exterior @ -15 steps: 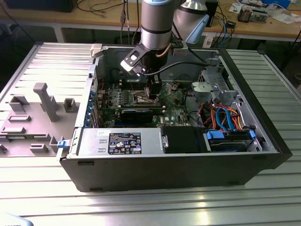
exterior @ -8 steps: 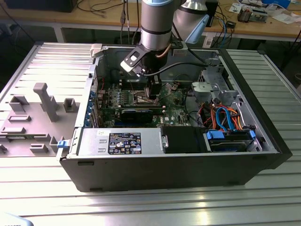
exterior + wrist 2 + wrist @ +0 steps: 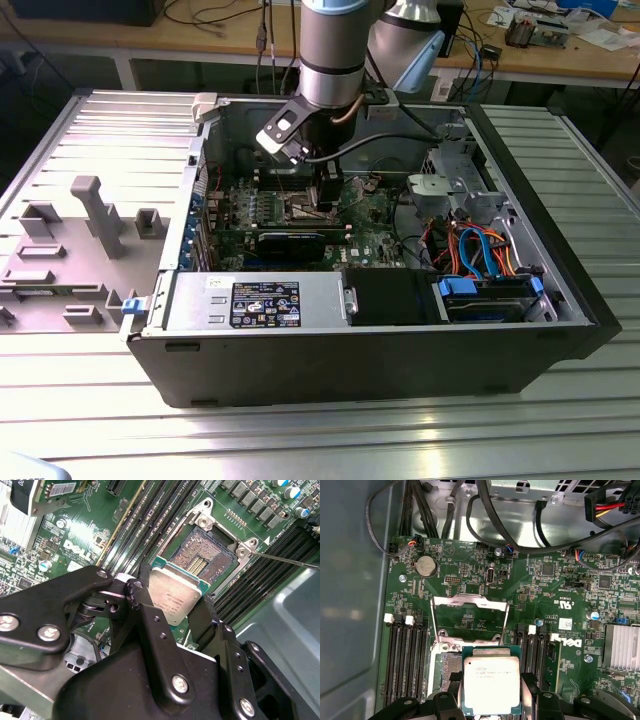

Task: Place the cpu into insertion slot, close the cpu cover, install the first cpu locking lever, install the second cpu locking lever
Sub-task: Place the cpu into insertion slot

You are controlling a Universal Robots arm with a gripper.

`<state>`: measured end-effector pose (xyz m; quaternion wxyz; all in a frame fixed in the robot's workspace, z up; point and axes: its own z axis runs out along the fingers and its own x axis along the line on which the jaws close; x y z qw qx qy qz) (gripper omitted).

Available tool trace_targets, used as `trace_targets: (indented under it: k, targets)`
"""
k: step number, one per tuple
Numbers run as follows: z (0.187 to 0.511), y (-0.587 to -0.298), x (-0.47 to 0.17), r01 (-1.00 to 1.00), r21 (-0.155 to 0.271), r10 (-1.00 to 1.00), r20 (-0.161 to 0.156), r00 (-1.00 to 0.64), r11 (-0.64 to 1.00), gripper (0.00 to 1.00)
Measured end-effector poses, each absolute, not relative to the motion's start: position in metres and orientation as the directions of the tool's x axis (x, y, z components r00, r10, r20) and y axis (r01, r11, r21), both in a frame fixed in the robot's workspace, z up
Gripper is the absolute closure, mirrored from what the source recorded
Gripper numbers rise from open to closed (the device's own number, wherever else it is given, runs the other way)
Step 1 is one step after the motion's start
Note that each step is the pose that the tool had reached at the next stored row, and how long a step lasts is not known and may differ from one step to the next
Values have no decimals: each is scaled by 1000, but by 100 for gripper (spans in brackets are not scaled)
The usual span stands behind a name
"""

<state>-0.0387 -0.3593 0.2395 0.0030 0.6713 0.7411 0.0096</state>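
**Second wrist view: chip pinched just short of the open socket**

In the second wrist view the claw [image 3: 175, 604] is closed on the chip [image 3: 176, 596]. One black finger [image 3: 144, 611] presses on each of two opposite edges, so the silver top sits level and the underside is left untouched. The chip hangs at the near edge of the socket [image 3: 207, 562], whose field of contacts lies bare. By my reading it is not yet seated.

In the first wrist view the cover [image 3: 470, 599] stands swung back over the green board [image 3: 530, 580], which leaves the socket free to take the chip. A thin metal rod [image 3: 286, 560] juts out from one socket corner, probably a locking lever left undone. In the exterior view the claw [image 3: 325, 190] reaches down into the computer case [image 3: 370, 350].

How high the chip sits above the socket is hard to tell, and so is whether its corners line up. In the first wrist view the chip hides most of the socket, and the fingers run off the picture's edge.
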Motion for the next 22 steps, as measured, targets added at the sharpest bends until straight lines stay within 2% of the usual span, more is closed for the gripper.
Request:
trace_targets:
  k: [22]
  targets:
    - [235,-359,-39,995,18,995,8,-99,99,45]
